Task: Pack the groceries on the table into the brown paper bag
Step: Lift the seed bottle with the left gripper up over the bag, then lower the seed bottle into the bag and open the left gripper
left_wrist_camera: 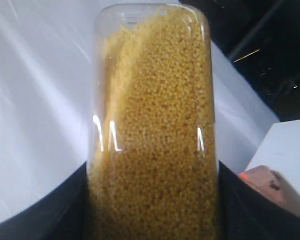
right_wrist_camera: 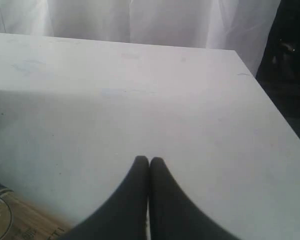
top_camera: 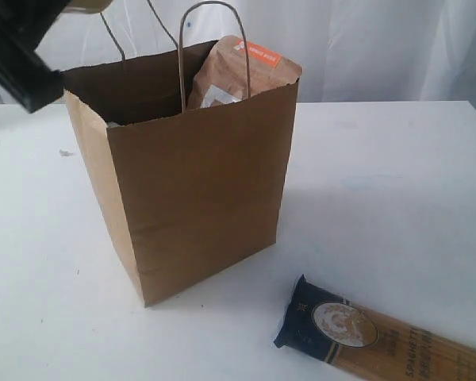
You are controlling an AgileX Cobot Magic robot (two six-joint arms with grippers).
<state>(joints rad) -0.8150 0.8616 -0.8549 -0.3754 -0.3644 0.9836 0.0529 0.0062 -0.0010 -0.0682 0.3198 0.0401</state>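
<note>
- Overview from the exterior camera: a tall brown paper bag (top_camera: 198,198) with twisted loop handles stands open on the plain white table (top_camera: 397,182). A brown pouch with orange label (top_camera: 246,71) pokes out of its top. The long spaghetti pack (top_camera: 381,337), dark-ended with a tan wrap, lies flat near the bag but apart from it. The dark left arm (top_camera: 20,67) hangs beside the bag's rim.
- Left wrist view: the left gripper (left_wrist_camera: 152,210) is clamped on the clear yellow-grain bottle (left_wrist_camera: 152,100), held clear of the table with a black finger on each side. Packed with tiny grains, it is likely heavy, rigid and slippery, so a mid-body hold suits it.
- Right wrist view: the right gripper (right_wrist_camera: 149,167) has its fingers pressed together, holding nothing, above bare table. The spaghetti pack's end is near. That pack is probably stiff yet brittle and best grasped across its middle.
</note>
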